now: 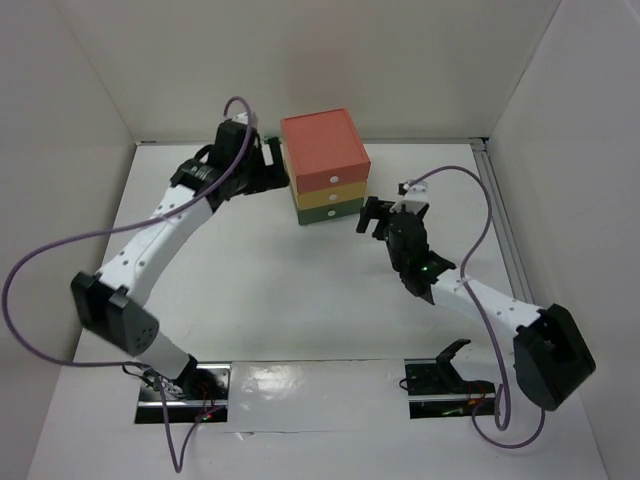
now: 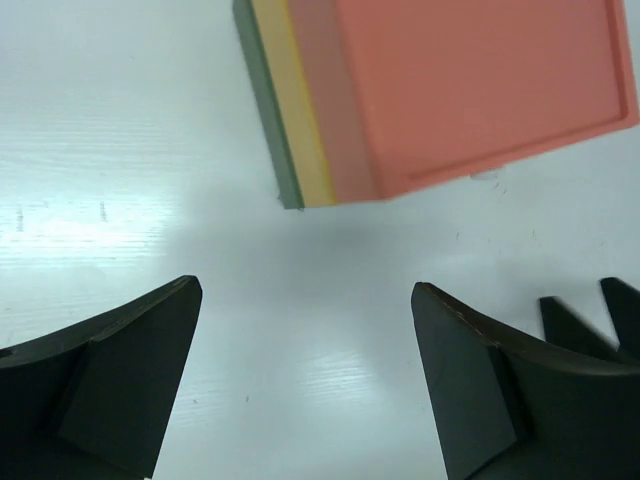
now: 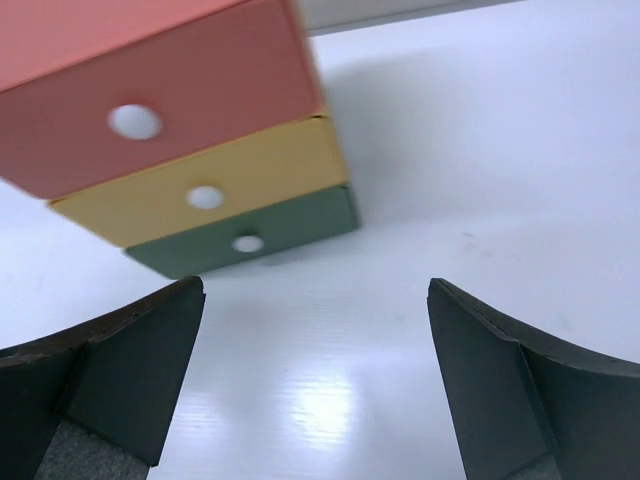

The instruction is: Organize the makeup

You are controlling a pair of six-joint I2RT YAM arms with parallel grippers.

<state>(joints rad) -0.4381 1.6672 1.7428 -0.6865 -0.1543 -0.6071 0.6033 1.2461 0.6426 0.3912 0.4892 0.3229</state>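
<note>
No loose makeup shows in any view. The orange, yellow and green drawer box (image 1: 324, 167) stands at the back middle of the table, all three drawers shut. My left gripper (image 1: 270, 165) is at the box's left side, open and empty; in the left wrist view (image 2: 305, 370) the box (image 2: 450, 90) lies just beyond the fingertips. My right gripper (image 1: 375, 217) is just right of the box's front, open and empty; in the right wrist view (image 3: 315, 370) the drawer fronts (image 3: 200, 170) with their white round knobs face it.
White walls close in the table (image 1: 300, 290) at the back and both sides. A metal rail (image 1: 500, 215) runs along the right edge. The arm bases (image 1: 180, 385) sit on a shiny strip at the near edge.
</note>
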